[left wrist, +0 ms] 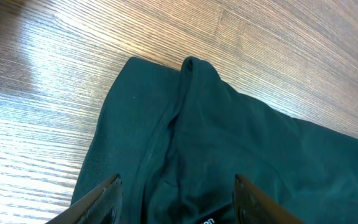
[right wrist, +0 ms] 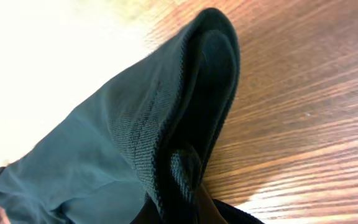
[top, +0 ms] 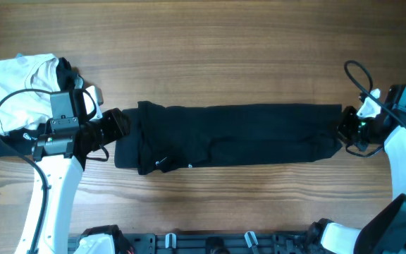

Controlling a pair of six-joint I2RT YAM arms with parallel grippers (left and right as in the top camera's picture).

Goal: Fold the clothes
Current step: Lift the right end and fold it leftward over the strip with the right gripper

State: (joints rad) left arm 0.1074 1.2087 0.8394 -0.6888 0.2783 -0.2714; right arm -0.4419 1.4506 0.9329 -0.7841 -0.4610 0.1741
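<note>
The clothes, a black T-shirt, lie as one long folded strip across the middle of the table. My left gripper is at the strip's left end. In the left wrist view it stands open, its fingers on either side of the dark fabric, well above it. A white logo mark shows between them. My right gripper is at the strip's right end. In the right wrist view it is shut on a raised fold of the shirt's edge.
A folded white garment lies at the far left, partly behind the left arm. The wooden table spreads bare behind and in front of the strip. A dark rail with clips runs along the near edge.
</note>
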